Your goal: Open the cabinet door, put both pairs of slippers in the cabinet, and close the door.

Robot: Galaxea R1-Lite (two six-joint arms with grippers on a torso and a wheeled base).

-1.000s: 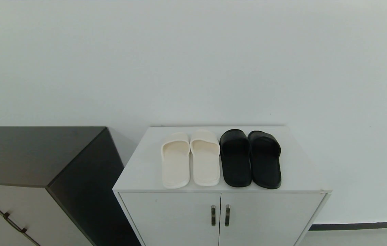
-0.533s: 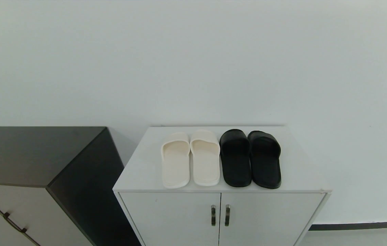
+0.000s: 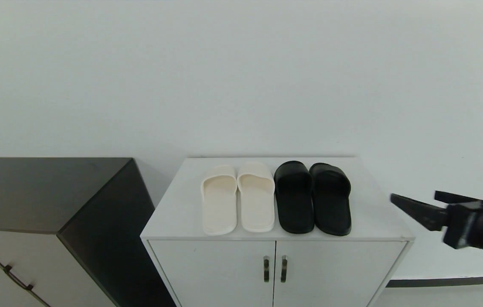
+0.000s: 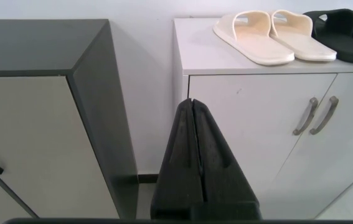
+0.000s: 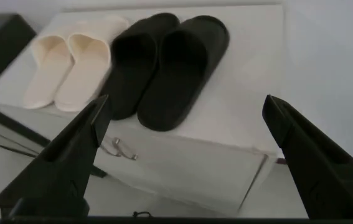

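Observation:
A white cabinet (image 3: 181,204) stands against the wall with both doors shut, and two metal handles (image 3: 275,268) meet at the middle. On its top lie a cream pair of slippers (image 3: 238,199) and, to their right, a black pair of slippers (image 3: 313,199), toes toward the wall. My right gripper (image 3: 414,196) hangs open beside the cabinet's right top corner, level with the top and holding nothing. In the right wrist view its fingers (image 5: 64,162) frame the black pair (image 5: 164,68). My left gripper (image 4: 192,107) is shut and empty, low, facing the gap left of the cabinet (image 4: 251,124).
A similarly tall dark cabinet (image 3: 45,192) with a pale front and a dark handle (image 3: 17,279) stands close on the left, with a narrow gap between the two. A plain white wall (image 3: 241,76) is right behind. Floor and a dark baseboard (image 3: 446,282) show at the lower right.
My right gripper has come into the head view from the right edge. The slippers and the cabinet doors have not moved.

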